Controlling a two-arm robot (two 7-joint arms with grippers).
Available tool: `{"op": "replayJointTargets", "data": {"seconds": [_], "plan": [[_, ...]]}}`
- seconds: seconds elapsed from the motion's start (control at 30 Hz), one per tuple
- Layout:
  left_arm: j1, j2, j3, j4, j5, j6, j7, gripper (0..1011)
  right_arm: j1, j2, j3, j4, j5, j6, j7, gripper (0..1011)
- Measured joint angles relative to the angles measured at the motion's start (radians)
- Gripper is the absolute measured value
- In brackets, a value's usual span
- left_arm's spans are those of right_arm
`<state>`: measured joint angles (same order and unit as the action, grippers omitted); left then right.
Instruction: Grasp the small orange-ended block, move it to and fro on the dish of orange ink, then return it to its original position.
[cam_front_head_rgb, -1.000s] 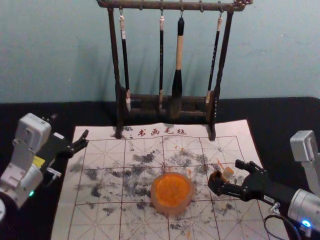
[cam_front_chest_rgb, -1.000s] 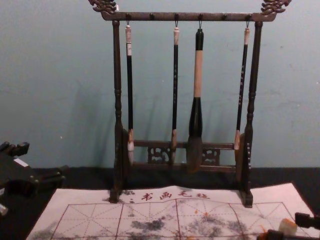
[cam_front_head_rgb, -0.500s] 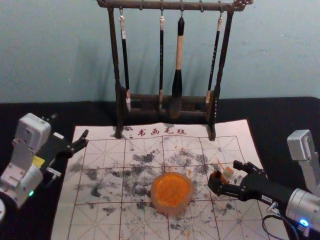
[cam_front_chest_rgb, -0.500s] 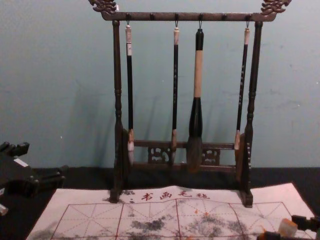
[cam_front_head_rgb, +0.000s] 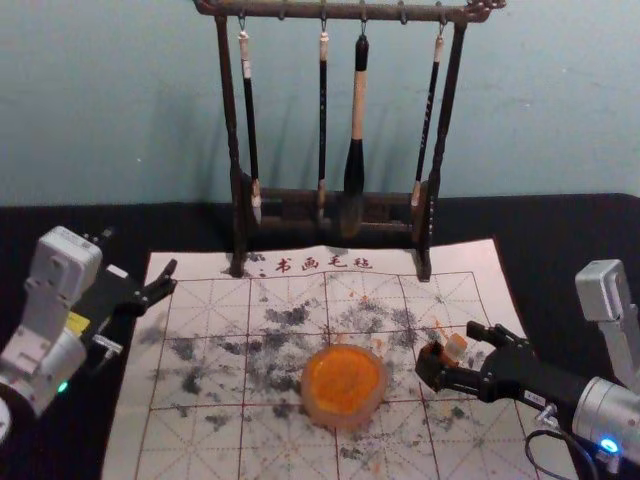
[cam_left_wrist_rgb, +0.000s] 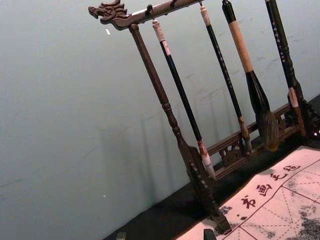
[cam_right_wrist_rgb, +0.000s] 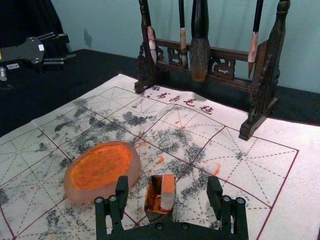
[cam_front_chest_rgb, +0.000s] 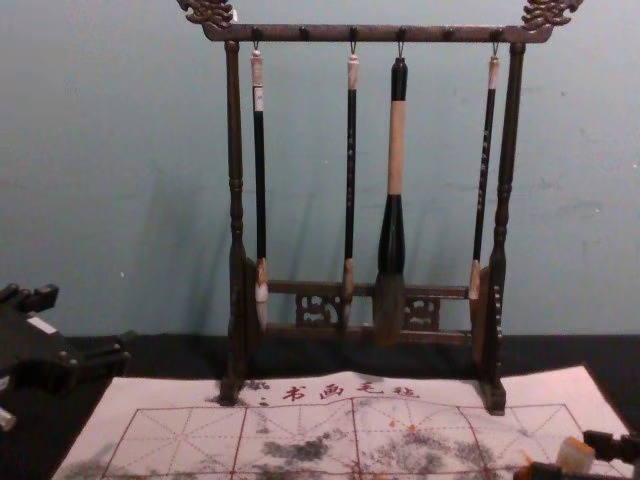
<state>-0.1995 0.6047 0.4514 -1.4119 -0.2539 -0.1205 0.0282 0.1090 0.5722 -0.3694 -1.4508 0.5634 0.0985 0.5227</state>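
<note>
While the left gripper (cam_front_chest_rgb: 90, 322) is idling beyond the mat's (cam_front_head_rgb: 125, 440) left edge, its fingers are standing spread on nothing. Near the mat's middle, the pale, thick-rimmed dish (cam_front_head_rgb: 339, 419) is holding a broad, flat bed of orange ink (cam_front_head_rgb: 345, 381), probably tacky enough to drag at whatever is rubbing across it. Farther right, a small dark box (cam_right_wrist_rgb: 152, 198), smeared orange inside, is sitting open on the mat, and the orange-ended block (cam_right_wrist_rgb: 167, 199) is resting in or against it; which of the two, I cannot tell. The block is looking light, stiff and flat-sided, perhaps a little brittle, and slippery where ink is coating it, so the clean pale flanks are offering the better hold, well away from the orange end. The right gripper (cam_right_wrist_rgb: 167, 186) is reaching in from the right, its fingers standing apart around block and box, seemingly not pinching yet.
</note>
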Motion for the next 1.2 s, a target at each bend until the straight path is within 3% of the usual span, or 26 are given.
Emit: {"op": "replayJointTargets", "data": {"seconds": [0.4,1.0,1.2], "plan": [[0.000,0.000,0.000,0.000,0.000,0.000,0.000,1001,-0.001,0.000,0.001,-0.001,-0.001,-0.001,0.000,685],[0.000,0.000,0.000,0.000,0.000,0.000,0.000,1001,-0.001,0.000,0.001,-0.001,-0.001,-0.002,0.000,97],[0.000,0.000,0.000,0.000,0.000,0.000,0.000,1002,-0.001,0.000,0.001,-0.001,-0.001,-0.002,0.000,80]]}}
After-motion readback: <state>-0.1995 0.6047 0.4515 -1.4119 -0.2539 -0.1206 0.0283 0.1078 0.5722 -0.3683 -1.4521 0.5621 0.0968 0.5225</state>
